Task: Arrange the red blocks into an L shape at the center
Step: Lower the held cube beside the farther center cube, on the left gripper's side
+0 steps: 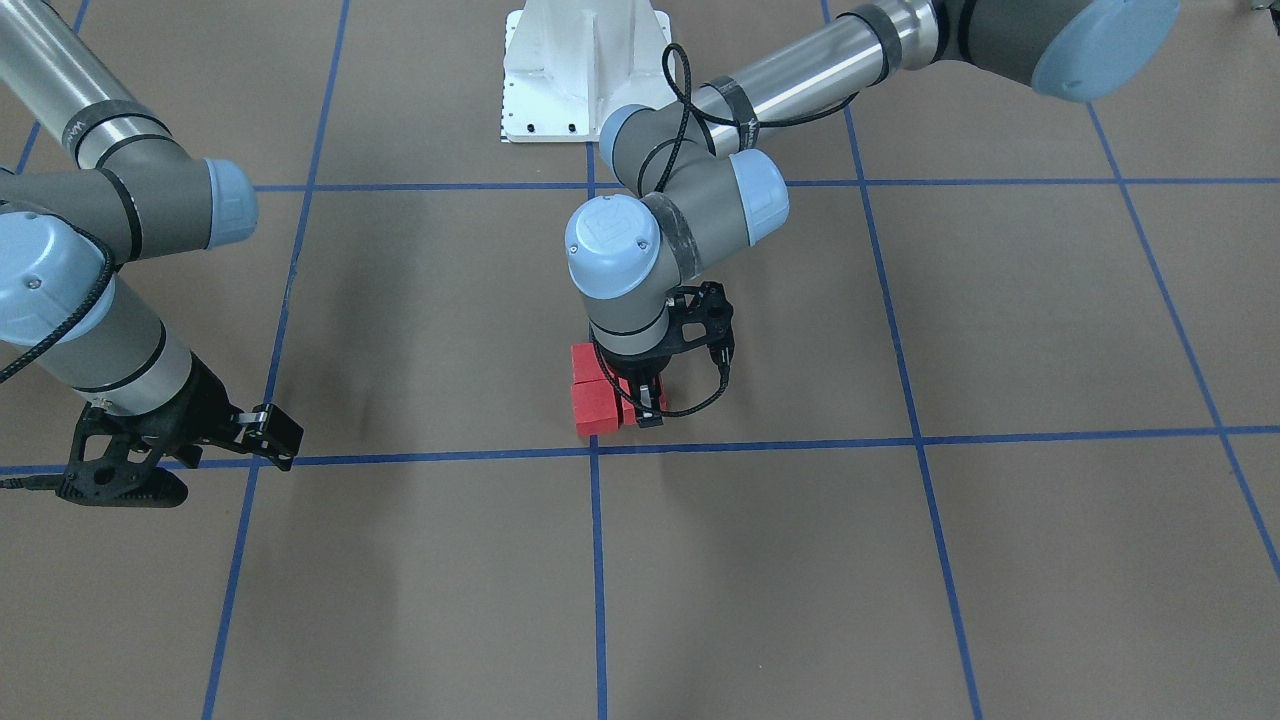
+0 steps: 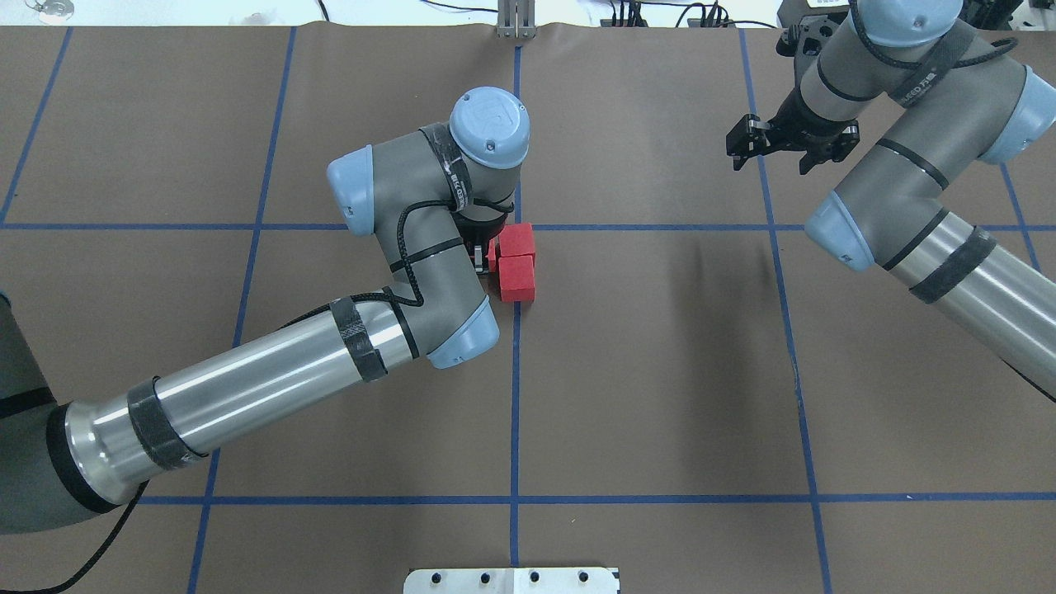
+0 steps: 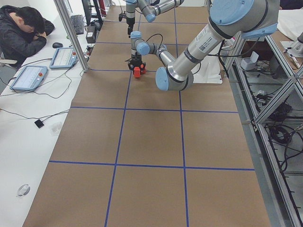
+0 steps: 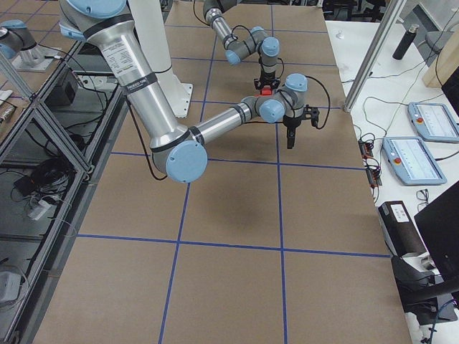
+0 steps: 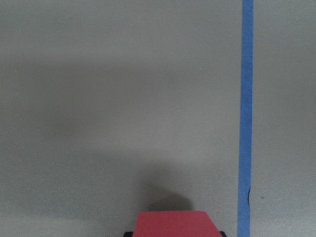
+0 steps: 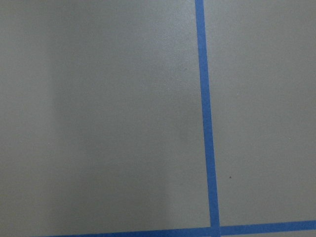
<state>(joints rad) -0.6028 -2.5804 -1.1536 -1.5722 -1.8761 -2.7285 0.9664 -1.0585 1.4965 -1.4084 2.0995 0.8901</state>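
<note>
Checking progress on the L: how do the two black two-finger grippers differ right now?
Position: the left gripper sits at the centre blue-tape crossing beside two small red cubes; the right gripper hangs off to the side, away from them. State: left is shut on a third red cube; right is open and empty. Both point down.

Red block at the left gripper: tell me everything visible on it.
The red block is a small matte cube with plain faces, mostly hidden under the left gripper. It sits between the jaws, which look closed on it; whether it rests on the brown paper cannot be told. It lies beside the two other red blocks, apparently against the one nearer the blue tape crossing, as the short leg of an L.
</note>
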